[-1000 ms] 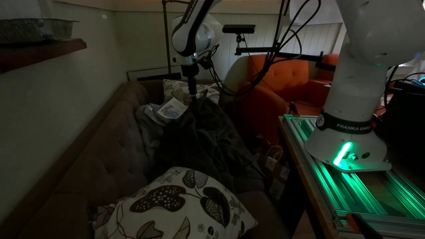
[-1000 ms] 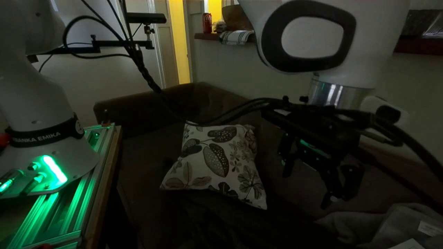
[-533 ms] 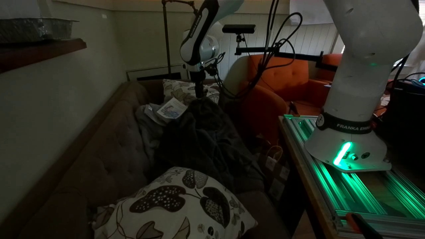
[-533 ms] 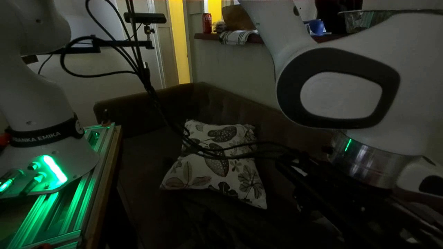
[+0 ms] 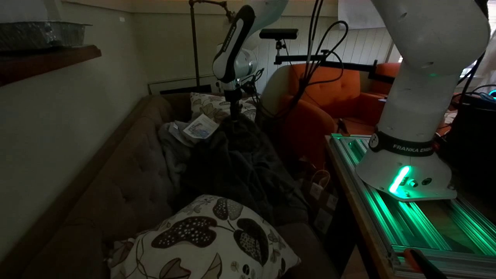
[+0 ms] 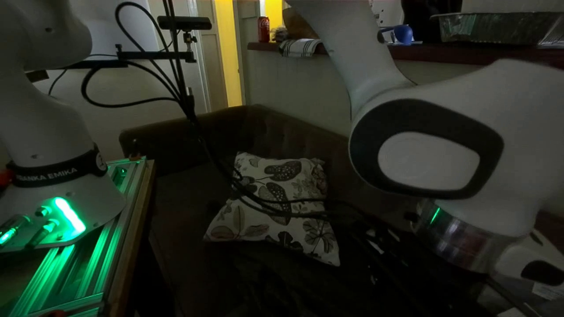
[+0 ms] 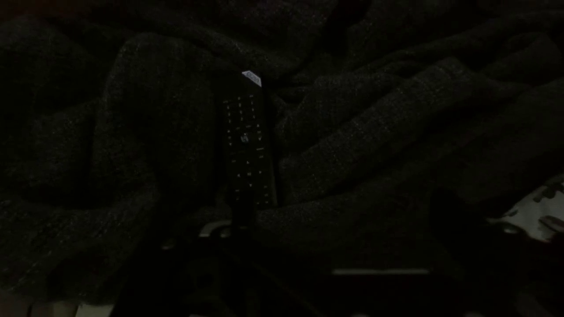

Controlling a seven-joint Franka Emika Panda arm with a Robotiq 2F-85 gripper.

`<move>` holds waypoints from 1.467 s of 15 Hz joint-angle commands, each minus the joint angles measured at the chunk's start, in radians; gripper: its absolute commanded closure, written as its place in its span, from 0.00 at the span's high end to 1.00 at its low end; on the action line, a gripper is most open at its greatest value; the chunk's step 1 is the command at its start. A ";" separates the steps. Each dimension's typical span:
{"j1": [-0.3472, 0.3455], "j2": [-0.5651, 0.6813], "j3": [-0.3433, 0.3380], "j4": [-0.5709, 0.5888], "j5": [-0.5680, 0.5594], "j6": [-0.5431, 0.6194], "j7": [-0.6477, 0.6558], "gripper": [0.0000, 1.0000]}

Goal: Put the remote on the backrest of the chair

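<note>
A black remote [image 7: 249, 145] with small pale button marks and a white corner label lies on the dark blanket [image 7: 352, 127] in the wrist view. I cannot make it out in the exterior views. My gripper [image 7: 348, 211] is open, its dark fingers wide apart. The left finger overlaps the remote's near end in the picture; the gap between the fingers shows blanket. In an exterior view the gripper [image 5: 235, 110] hangs low over the blanket's far end. The chair is the brown sofa-like seat; its tufted backrest [image 5: 128, 186] runs along the wall, and also shows in an exterior view [image 6: 291, 132].
A patterned cushion [image 5: 209, 240] lies on the near end of the seat, another [image 5: 209, 106] at the far end. A booklet [image 5: 200, 127] rests on grey cloth by the backrest. An orange armchair [image 5: 310, 112] and the robot's table [image 5: 348, 193] stand alongside. Cables hang from the arm.
The arm has moved away from the backrest and lowered toward the dark blanket. The blanket, booklet and cushions have not moved.
</note>
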 commanded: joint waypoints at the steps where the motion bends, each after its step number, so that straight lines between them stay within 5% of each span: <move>1: -0.125 0.113 0.082 0.073 0.077 0.053 -0.118 1.00; 5: -0.243 0.228 0.158 0.132 0.111 0.232 -0.192 1.00; 12: -0.252 0.259 0.159 0.155 0.064 0.216 -0.138 1.00; 14: -0.291 0.279 0.211 0.175 0.070 0.236 -0.206 1.00; 22: -0.308 0.359 0.235 0.274 0.068 0.189 -0.260 1.00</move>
